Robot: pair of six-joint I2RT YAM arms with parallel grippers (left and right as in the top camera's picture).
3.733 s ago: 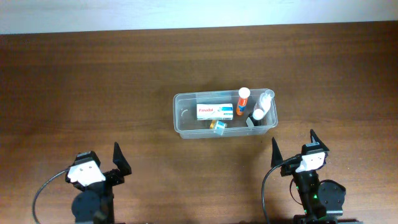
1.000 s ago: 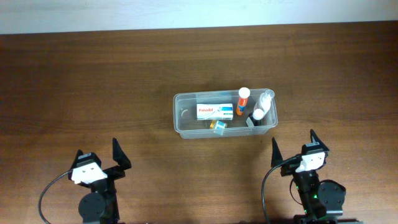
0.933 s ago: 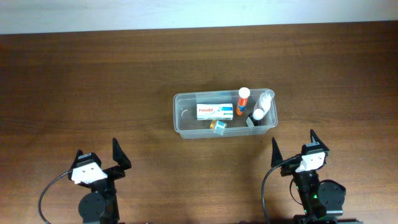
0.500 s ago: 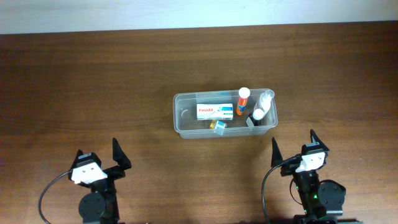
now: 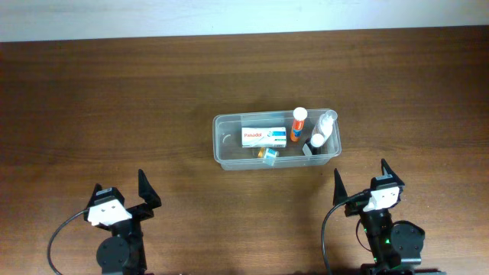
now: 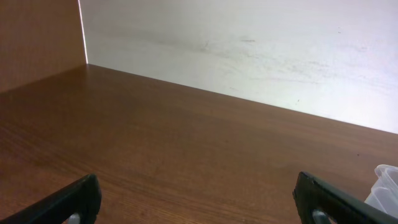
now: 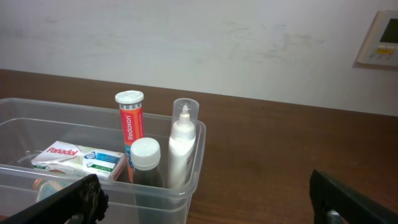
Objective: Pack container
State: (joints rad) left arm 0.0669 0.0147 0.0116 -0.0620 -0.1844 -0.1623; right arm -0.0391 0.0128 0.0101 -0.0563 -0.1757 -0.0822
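A brown wooden table (image 5: 114,99) runs back to a white wall (image 6: 249,43). The container (image 5: 228,142) sits open side up with its long axis crosswise, ahead and slightly left of the right gripper (image 5: 360,173), and well ahead and right of the left gripper (image 5: 119,186). Both grippers' jaws stand apart, empty.

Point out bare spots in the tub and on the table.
Inside the container, only the left end, between its wall and the box, is bare. The right end is crowded by the orange tube, white bottle and dark bottle. The table lies bare all around.
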